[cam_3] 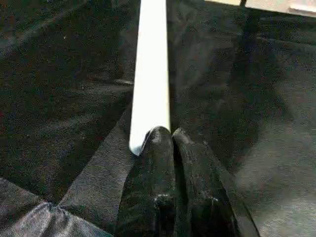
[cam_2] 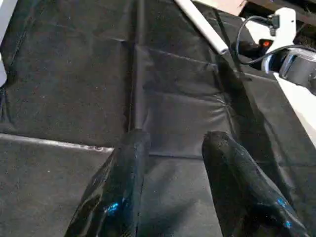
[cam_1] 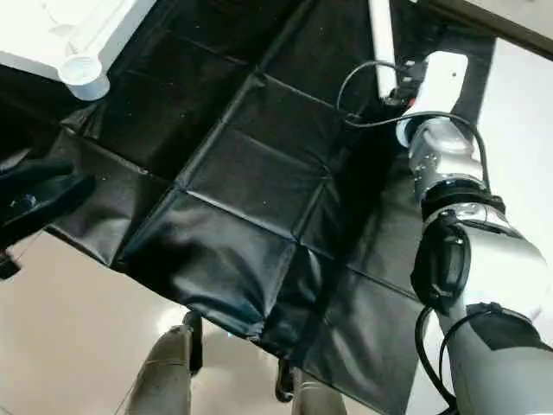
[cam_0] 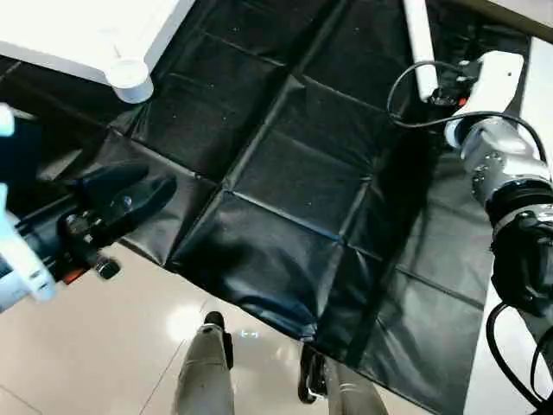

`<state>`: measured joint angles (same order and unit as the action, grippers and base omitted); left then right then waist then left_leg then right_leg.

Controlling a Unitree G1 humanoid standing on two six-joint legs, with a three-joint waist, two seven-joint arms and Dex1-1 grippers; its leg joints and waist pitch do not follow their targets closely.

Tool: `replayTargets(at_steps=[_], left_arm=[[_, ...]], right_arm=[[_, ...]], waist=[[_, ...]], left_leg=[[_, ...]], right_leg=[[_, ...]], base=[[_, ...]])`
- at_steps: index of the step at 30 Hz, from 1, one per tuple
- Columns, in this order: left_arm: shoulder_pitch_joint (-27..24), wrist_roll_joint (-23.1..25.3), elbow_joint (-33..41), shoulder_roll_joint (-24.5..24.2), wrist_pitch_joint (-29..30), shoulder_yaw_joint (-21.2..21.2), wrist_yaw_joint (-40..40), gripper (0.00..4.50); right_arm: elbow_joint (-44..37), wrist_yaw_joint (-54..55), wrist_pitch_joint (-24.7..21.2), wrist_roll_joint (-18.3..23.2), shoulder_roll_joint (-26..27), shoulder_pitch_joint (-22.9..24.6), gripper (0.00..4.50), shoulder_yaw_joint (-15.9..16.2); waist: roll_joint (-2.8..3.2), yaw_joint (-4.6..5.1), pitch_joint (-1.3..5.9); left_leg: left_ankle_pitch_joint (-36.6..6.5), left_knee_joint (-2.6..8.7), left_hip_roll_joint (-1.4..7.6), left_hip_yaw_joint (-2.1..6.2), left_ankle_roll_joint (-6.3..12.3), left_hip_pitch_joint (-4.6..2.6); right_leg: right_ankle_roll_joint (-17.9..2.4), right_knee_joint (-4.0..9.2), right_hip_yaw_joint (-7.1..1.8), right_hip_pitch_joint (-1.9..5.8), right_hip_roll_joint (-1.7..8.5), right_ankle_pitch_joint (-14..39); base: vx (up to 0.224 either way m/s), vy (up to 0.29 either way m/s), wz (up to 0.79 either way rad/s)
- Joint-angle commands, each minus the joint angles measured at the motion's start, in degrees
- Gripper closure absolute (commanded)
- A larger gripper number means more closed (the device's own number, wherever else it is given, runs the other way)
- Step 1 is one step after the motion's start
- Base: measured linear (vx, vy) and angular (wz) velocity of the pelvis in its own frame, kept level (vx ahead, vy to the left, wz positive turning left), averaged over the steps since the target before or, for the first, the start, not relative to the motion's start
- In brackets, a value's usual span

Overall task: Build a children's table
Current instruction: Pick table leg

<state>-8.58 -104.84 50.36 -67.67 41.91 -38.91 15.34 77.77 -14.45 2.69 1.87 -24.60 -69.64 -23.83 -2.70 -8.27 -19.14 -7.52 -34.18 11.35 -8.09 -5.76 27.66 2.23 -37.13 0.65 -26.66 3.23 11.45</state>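
One white tube leg (cam_3: 150,74) is lying on the black folded mat (cam_0: 294,199), running away from the robot on its right side, and the right gripper (cam_3: 171,136) is sitting at the leg's near end; in the right wrist view the two black fingers are pressed together with no gap between them, their tips just touching or overlapping the rim of the leg's end, so the jaws are closed on nothing rather than around the tube. Head views are showing the right arm reaching far forward with its wrist beside the leg's lower end (cam_0: 421,43). Left gripper (cam_2: 173,148) is hovering well above bare mat on the robot's left, fingers spread apart with empty mat between them, holding nothing. Tabletop (cam_0: 95,35) is lying at the far left of the mat, underside up as far as can be judged, with one round corner socket (cam_0: 130,79) facing out at its near corner, well apart from the leg. Judgement: the step in hand is picking up a leg, ahead of seating it in a socket; no leg is visibly fitted at the corner in sight. Next move is calling for the right fingers to part, straddle the tube a little way up from its end, then close; after that the leg needs carrying across the mat to the socket and standing upright over it. Robot's own legs are showing at the near mat edge
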Motion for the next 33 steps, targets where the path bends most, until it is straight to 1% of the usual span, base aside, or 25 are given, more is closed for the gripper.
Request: replayTargets(at_steps=[1,2,6,8,9,12,13,14,16,17,18,19,20,22,23,24,25,26,27,28,29,30,31,32,33], left_arm=[[0.06,1.3,1.01,0.32,-0.66,1.54,-0.78,2.45],[0.21,1.55,1.0,0.3,-0.8,1.91,-0.81,2.45],[0.47,2.07,1.02,0.27,-1.25,2.67,-0.93,2.45],[0.37,2.34,0.96,0.32,-1.26,2.54,-1.13,2.45],[0.32,2.48,1.01,0.41,-1.22,2.47,-1.09,2.45],[-0.1,3.26,1.35,0.82,-1.39,2.5,-1.04,2.45],[-0.36,3.67,1.45,0.98,-1.37,2.39,-0.85,2.45],[-0.55,4.33,1.53,1.15,-1.38,2.29,-0.57,2.45],[-0.63,5.31,1.55,1.31,-1.55,2.33,-0.14,2.45],[-0.54,6.96,1.16,1.56,-1.81,2.78,0.95,2.45],[-0.54,6.96,1.16,1.56,-1.81,2.78,0.95,2.45],[-0.5,8.17,0.73,1.62,-1.82,3.27,1.89,2.45],[-0.53,9.64,0.18,1.75,-1.72,3.85,3.08,2.45],[-0.85,11.79,-0.92,2.19,-1.4,5.18,5.3,2.45],[-0.63,15.82,-1.58,4.2,-2.14,6.68,6.11,2.45],[-0.58,18.1,-2.15,5.69,-2.82,7.48,6.15,2.45],[-0.74,20.41,-2.93,6.97,-3.31,8.34,6.26,2.45],[-0.42,24.88,-4.13,8.67,-4.26,10.66,5.89,2.45],[-0.29,26.53,-4.56,9.27,-4.6,11.52,5.74,2.45],[0.35,28.75,-6.13,10.35,-5.29,13.43,5.59,2.45],[1.54,31.06,-8.01,11.78,-6.26,15.73,5.58,2.45],[1.54,31.06,-8.01,11.78,-6.26,15.73,5.58,2.45],[3.67,34.13,-11.1,13.53,-7.59,19.23,4.96,2.45],[5.07,36.42,-12.7,14.59,-8.28,21.79,4.4,2.45],[7.08,37.77,-14.43,15.23,-8.63,23.67,4.14,2.45]], right_arm=[[-0.33,-1.63,0.62,-0.21,-1.16,1.6,4.43,0.39],[-0.32,-1.79,0.73,-0.57,-1.15,1.81,4.43,0.79],[-0.23,-2.13,1.03,-1.14,-1.09,2.12,4.43,1.36],[-0.19,-1.9,1.36,-1.12,-1.05,2.08,4.43,1.43],[-0.18,-1.74,1.48,-1.0,-1.06,2.01,4.43,1.42],[-0.14,-1.16,1.83,-0.83,-1.05,1.69,4.43,1.08],[-0.13,-1.11,1.92,-0.62,-1.0,1.53,4.28,0.82],[-0.12,-0.99,1.93,-0.48,-0.94,1.27,4.18,0.67],[-0.12,-0.94,1.96,-0.06,-0.88,0.97,4.07,0.46],[-0.15,-0.83,2.12,0.5,-0.79,0.56,4.0,0.13],[-0.15,-0.83,2.12,0.5,-0.79,0.56,3.9,0.13],[-0.15,-0.74,2.2,0.71,-0.73,0.39,3.78,0.01],[-0.19,-0.66,2.33,0.9,-0.7,0.2,3.63,-0.1],[-0.32,-0.28,3.0,1.05,-0.87,-0.01,3.56,-0.19],[-0.71,-0.58,4.18,2.1,-1.34,-0.03,3.46,-1.0],[-1.03,-0.59,5.06,2.5,-1.73,0.14,3.35,-1.27],[-1.41,-0.72,5.78,2.91,-2.08,0.42,3.26,-1.52],[-1.99,-1.4,6.83,3.17,-2.36,1.12,3.19,-1.48],[-2.2,-1.67,7.2,3.26,-2.45,1.38,3.12,-1.46],[-3.65,-2.45,8.41,3.3,-2.94,2.31,3.02,-1.1],[-6.05,-4.52,8.95,4.65,-3.14,3.73,2.82,-1.69],[-6.05,-4.52,8.95,4.65,-3.14,3.73,2.77,-1.69],[-11.15,-6.38,9.71,6.37,-3.07,6.89,2.74,-2.43],[-12.65,-6.89,10.01,7.04,-2.91,8.34,2.74,-2.91],[-18.99,-6.96,7.84,8.11,-1.83,11.91,2.68,-3.16]], waist=[[0.55,0.01,7.12],[0.67,-0.03,7.05],[0.63,-0.05,6.97],[0.54,-0.12,6.85],[0.37,-0.1,6.84],[0.36,-0.09,6.85],[0.02,0.01,6.9],[-0.1,0.01,6.85],[0.14,-0.02,6.85],[-0.25,0.09,7.01],[-0.25,0.09,7.01],[-0.17,0.1,6.96],[-0.2,0.27,7.28],[-0.26,0.41,7.56],[-0.36,0.61,7.86],[-0.41,0.69,7.77],[0.26,0.84,8.54],[0.17,1.14,9.26],[0.1,1.09,9.06],[0.8,1.17,10.17],[0.87,1.39,11.01],[0.62,1.32,10.8],[0.7,1.34,11.08],[0.9,1.32,12.41],[1.75,1.32,13.26]], left_leg=[[3.47,2.19,-0.94,-0.42,-10.35,-2.73],[3.26,2.2,-0.9,-0.45,-10.28,-2.73],[1.53,2.33,-0.8,-0.49,-9.82,-2.79],[0.52,2.44,-0.72,-0.52,-9.54,-2.81],[0.05,2.49,-0.67,-0.56,-9.39,-2.84],[-1.01,2.61,-0.54,-0.53,-9.09,-2.82],[-1.32,2.65,-0.51,-0.61,-8.77,-2.86],[-1.26,2.64,-0.52,-0.6,-8.56,-2.83],[-1.31,2.65,-0.47,-0.59,-8.16,-2.92],[-1.57,2.67,-0.46,-0.65,-7.89,-2.9],[-1.57,2.67,-0.46,-0.65,-7.89,-2.9],[-1.5,2.7,-0.43,-0.59,-7.78,-2.83],[-0.81,2.57,-0.4,-0.67,-7.39,-2.88],[-0.24,2.44,-0.42,-0.74,-7.28,-2.91],[0.3,2.4,-0.33,-0.84,-7.06,-2.94],[0.51,2.44,-0.26,-0.81,-6.77,-2.91],[2.53,2.06,-0.32,-1.04,-6.15,-3.22],[3.21,1.92,-0.21,-1.16,-5.69,-3.42],[4.24,1.83,-0.25,-1.23,-5.03,-3.31],[4.94,1.47,-0.35,-1.32,-5.03,-3.48],[5.3,1.13,-0.33,-1.56,-4.78,-3.61],[5.59,1.05,-0.31,-1.71,-4.11,-3.51],[5.5,1.07,-0.42,-1.7,-3.84,-3.34],[4.91,0.73,-0.26,-1.98,-3.26,-3.86],[5.28,0.56,-0.31,-1.86,-3.05,-3.92]], right_leg=[[-6.79,1.6,-1.1,5.02,1.45,-19.23],[-6.99,1.58,-1.12,4.97,1.53,-18.94],[-7.87,1.81,-1.18,4.77,1.7,-16.02],[-8.09,1.95,-1.27,4.67,1.82,-14.34],[-8.23,2.03,-1.3,4.62,1.88,-13.42],[-8.49,2.08,-1.33,4.49,2.03,-11.32],[-8.47,2.19,-1.36,4.51,2.02,-10.46],[-8.39,2.15,-1.38,4.49,2.03,-10.22],[-8.24,2.22,-1.41,4.32,2.09,-9.42],[-8.17,2.26,-1.42,4.4,2.09,-8.4],[-8.17,2.26,-1.42,4.4,2.09,-8.4],[-8.08,2.24,-1.39,4.36,2.16,-7.96],[-7.79,2.1,-1.33,4.32,2.04,-8.33],[-7.61,1.93,-1.35,4.37,1.98,-8.88],[-7.65,1.82,-1.32,4.39,1.96,-9.28],[-7.68,1.84,-1.3,4.44,2.06,-9.49],[-8.29,1.4,-1.23,4.31,1.8,-11.59],[-8.49,1.31,-1.18,4.57,1.68,-12.14],[-8.53,1.26,-1.08,4.4,1.62,-12.93],[-8.83,0.85,-1.09,4.68,1.52,-13.58],[-9.12,0.72,-1.11,4.75,1.37,-14.04],[-9.29,0.75,-1.14,4.49,1.35,-14.98],[-9.46,0.78,-1.15,4.77,1.28,-15.02],[-9.78,0.6,-1.19,4.78,1.39,-14.6],[-10.25,0.3,-1.03,5.03,1.32,-14.85]], base=[[0.0,0.0,0.0],[0.0,0.0,0.0],[0.0,0.0,0.0],[0.0,0.0,0.0],[0.0,0.0,0.0],[0.0,0.0,0.0],[0.0,0.0,0.0],[0.0,0.0,0.0],[0.0,0.0,0.0],[0.0,0.0,0.0],[0.0,0.0,0.0],[0.0,0.0,0.0],[0.0,0.0,0.0],[0.0,0.0,0.0],[0.0,0.0,0.0],[0.0,0.0,0.0],[0.0,0.0,0.0],[0.0,0.0,0.0],[0.0,0.0,0.0],[0.0,0.0,0.0],[0.0,0.0,0.0],[0.0,0.0,0.0],[0.0,0.0,0.0],[0.0,0.0,0.0],[0.0,0.0,0.0]])
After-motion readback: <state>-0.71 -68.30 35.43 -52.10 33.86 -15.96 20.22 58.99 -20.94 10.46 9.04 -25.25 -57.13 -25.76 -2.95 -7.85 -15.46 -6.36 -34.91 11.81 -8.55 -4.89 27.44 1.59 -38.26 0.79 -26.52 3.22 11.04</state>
